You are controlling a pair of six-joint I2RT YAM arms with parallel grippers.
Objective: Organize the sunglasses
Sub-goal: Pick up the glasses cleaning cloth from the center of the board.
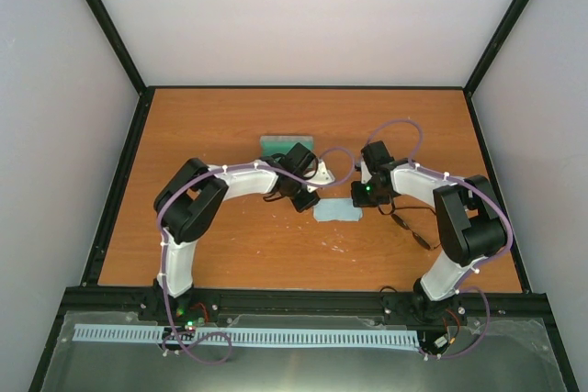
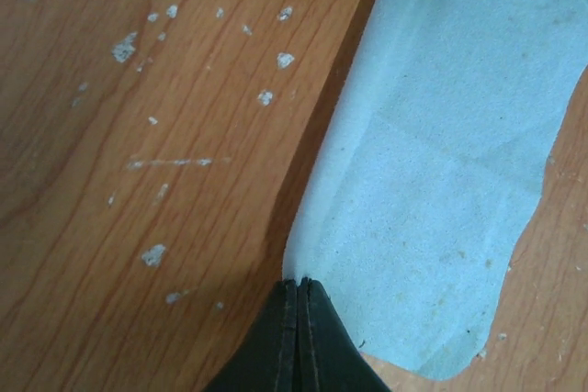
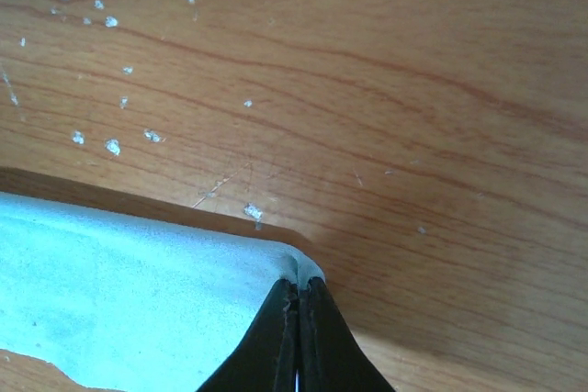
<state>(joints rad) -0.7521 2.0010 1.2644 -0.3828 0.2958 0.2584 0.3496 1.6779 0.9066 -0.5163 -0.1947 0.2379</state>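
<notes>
The pale blue cloth (image 1: 338, 213) is held just above the wooden table at mid-centre. My left gripper (image 1: 309, 200) is shut on its left corner; in the left wrist view the closed fingertips (image 2: 300, 282) pinch the cloth (image 2: 441, 162). My right gripper (image 1: 361, 197) is shut on its right corner; in the right wrist view the fingertips (image 3: 299, 284) clamp the cloth (image 3: 119, 291), whose corner bulges up between them. The sunglasses (image 1: 411, 229), thin and dark, lie on the table to the right of the cloth, below the right forearm.
The grey case with green lining (image 1: 287, 145) lies behind the left gripper, partly hidden by the arm. The table (image 1: 230, 245) has black frame rails along its edges. White flecks mark the wood (image 2: 138, 43) near the cloth.
</notes>
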